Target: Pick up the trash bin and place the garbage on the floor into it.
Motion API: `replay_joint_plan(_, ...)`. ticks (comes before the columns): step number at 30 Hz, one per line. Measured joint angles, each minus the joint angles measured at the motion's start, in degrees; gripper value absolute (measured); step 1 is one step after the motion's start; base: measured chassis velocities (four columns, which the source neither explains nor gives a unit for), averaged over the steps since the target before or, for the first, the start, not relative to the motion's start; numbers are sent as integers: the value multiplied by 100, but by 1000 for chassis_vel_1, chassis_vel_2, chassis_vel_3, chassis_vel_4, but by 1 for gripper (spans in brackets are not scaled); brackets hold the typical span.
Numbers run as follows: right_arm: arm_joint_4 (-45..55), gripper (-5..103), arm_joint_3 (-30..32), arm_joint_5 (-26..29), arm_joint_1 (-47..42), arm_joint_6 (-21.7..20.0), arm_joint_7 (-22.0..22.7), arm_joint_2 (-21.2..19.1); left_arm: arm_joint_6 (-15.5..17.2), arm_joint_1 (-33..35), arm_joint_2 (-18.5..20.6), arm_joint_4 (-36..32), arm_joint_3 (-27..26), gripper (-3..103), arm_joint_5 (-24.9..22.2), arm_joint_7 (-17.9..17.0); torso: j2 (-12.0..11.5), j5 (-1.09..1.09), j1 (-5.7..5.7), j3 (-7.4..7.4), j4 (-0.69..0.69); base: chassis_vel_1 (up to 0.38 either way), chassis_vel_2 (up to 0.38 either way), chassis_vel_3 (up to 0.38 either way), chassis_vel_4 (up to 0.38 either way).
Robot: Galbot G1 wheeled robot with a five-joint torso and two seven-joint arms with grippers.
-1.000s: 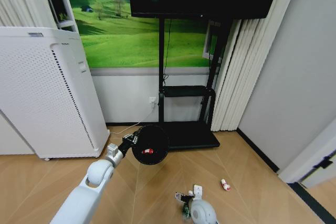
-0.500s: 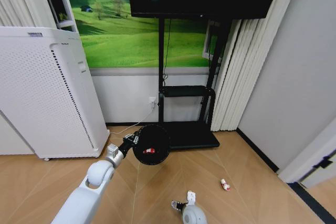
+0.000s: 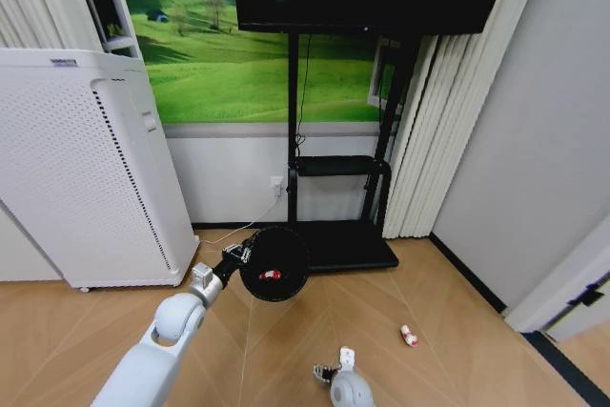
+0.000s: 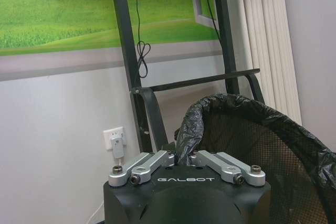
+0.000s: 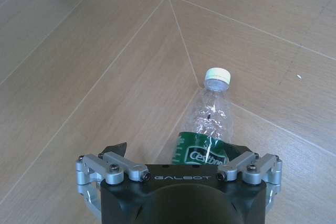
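Apparently bottle point(image 5: 210, 121) lengthwise, cap away.

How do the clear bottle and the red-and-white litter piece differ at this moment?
The clear bottle sits between the fingers of the right pincer; the red-and-white piece lies alone on the floor, nothing touching it. The bottle is see-through with a white cap and green label; the piece is opaque red and white. The bottle is close by the robot; the piece lies farther out to its right. Neither is yet in the trash bin, held by the left pincer.
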Motion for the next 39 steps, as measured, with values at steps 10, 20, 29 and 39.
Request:
replay_joint_plan(10,-123,84,-3,-99,68,158,-21,31,12,10,45,-41,-26,7,-45,-1,0,0,0,0,0,0,0,0,0)
replay_joint_plan(20,-145,46,-31,-135,90,166,-42,5,14,-23,58,-19,-38,7,-70,-1,0,0,0,0,0,0,0,0,0)
replay_joint_plan(29,-147,15,-63,-284,52,212,-156,41,14,-63,36,37,-17,7,-71,-1,0,-1,0,0,0,0,0,0,0)
replay_joint_plan(39,-175,1,-75,-376,42,286,-213,60,10,-62,34,61,-30,7,-70,-1,0,0,0,0,0,0,0,0,0)
